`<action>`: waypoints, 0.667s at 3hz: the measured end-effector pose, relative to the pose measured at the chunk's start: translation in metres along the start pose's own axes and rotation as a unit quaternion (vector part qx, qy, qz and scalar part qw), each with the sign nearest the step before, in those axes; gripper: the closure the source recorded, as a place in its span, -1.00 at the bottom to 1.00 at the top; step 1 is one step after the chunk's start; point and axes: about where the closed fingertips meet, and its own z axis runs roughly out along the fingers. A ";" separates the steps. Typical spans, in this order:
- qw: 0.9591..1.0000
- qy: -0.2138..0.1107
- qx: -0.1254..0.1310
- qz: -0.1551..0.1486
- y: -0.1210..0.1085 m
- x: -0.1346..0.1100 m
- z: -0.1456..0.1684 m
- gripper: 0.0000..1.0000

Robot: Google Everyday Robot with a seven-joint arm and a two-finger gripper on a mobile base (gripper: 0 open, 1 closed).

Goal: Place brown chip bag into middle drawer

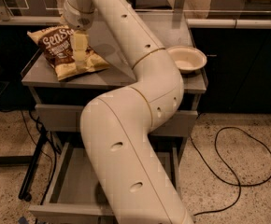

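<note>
- Where the cabinet top (37, 73) ends at left, chip bag (60, 55) — lying flat.
- Gripper (80, 48) — down on the bag's middle; whether clamped, cannot tell.
- Drawer (74, 178) — pulled out below, well apart from bag.

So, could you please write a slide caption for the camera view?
Gripper over the brown chip bag on the cabinet top, with the middle drawer open below.

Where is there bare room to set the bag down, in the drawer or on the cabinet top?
The middle drawer has bare floor between its left wall and the arm. On the cabinet top, a bare patch lies behind the arm, beside the bowl. The top's left end is crowded: the gripper is over the brown chip bag.
</note>
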 end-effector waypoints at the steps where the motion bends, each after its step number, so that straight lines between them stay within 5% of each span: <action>1: 1.000 -0.007 -0.005 0.004 0.000 0.003 0.014 -1.00; 2: 1.000 -0.016 -0.011 0.009 0.001 0.005 0.028 -1.00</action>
